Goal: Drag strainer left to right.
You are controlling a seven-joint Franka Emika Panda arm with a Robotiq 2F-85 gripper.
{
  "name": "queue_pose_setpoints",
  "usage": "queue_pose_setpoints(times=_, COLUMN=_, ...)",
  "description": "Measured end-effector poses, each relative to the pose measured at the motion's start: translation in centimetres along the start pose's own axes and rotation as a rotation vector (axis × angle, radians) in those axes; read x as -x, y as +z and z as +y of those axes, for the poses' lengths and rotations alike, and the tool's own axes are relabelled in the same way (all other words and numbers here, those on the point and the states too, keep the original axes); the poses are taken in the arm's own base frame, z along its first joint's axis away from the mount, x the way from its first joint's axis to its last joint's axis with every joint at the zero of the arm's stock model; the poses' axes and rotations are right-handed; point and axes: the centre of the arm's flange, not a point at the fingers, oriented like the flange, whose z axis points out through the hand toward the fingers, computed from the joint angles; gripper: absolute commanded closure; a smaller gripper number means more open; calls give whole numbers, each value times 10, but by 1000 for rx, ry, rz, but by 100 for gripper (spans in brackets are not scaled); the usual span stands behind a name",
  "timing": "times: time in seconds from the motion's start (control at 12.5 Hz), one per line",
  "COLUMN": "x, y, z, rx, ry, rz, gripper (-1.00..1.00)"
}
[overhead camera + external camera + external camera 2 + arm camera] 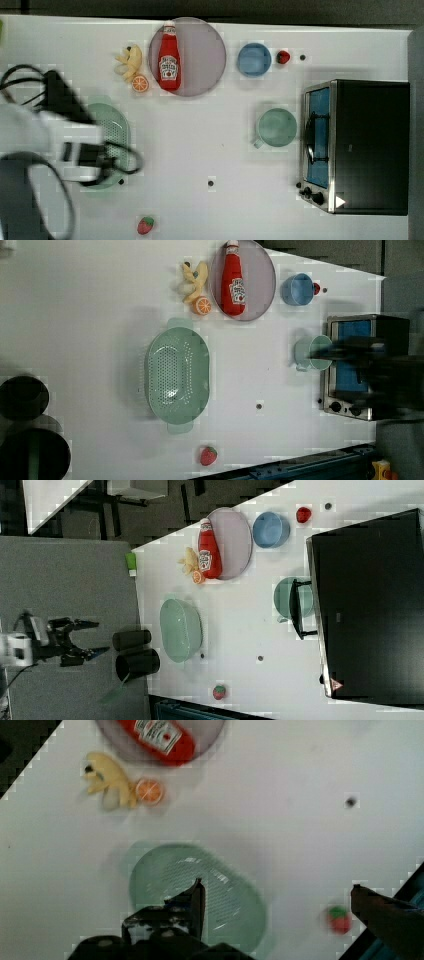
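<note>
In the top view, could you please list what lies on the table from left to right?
Strainer → banana → ketchup bottle on its plate → blue bowl → mug → toaster oven.

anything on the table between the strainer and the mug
Nothing stands in the way. In the left view the white table is bare between the strainer and the mug; a small dark spot lies off that line.

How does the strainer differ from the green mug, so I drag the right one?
The strainer is a large oval with a hole-dotted basin and tab handles at both ends; the mug is smaller, round, smooth-walled, with one side handle. The strainer sits mid-table; the mug sits beside the toaster oven. Both are pale mint green and empty.
</note>
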Motion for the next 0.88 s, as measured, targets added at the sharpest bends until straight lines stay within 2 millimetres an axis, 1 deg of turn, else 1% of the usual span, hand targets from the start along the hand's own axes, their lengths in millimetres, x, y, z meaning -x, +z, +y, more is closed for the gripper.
queue_pose_setpoints(times=0.08, x=27, y=26, z=-13, rx=26, ry=51, rz=-15, gripper=-100)
queue_pose_setpoints(times=0.16, x=49, y=50, z=-21, rx=21, ry=107, rz=-12, gripper=-100)
queue_pose_setpoints(times=0.32, x=86, y=92, z=-34, rx=-40, ry=206, rz=-44, gripper=-100)
queue_pose_setpoints(times=0.4, x=100, y=108, z=-37, rx=-54, ry=242, rz=-47, gripper=-100)
queue_pose_setpoints(times=0.48, x=108, y=123, z=-42, rx=-82, ry=265, rz=-45, gripper=-100)
queue_pose_setpoints(times=0.56, x=112, y=143, z=-45, rx=-113, ry=309, rz=-65, gripper=-100)
queue_pose_setpoints(times=0.64, x=115, y=167, z=-48, rx=-112, ry=341, rz=-92, gripper=-100)
queue_pose_setpoints(times=0.72, x=116, y=191, z=-51, rx=-92, ry=357, rz=-116, gripper=-100)
queue_pose_setpoints(times=0.88, x=108, y=241, z=-54, rx=-74, ry=430, rz=-168, gripper=-100)
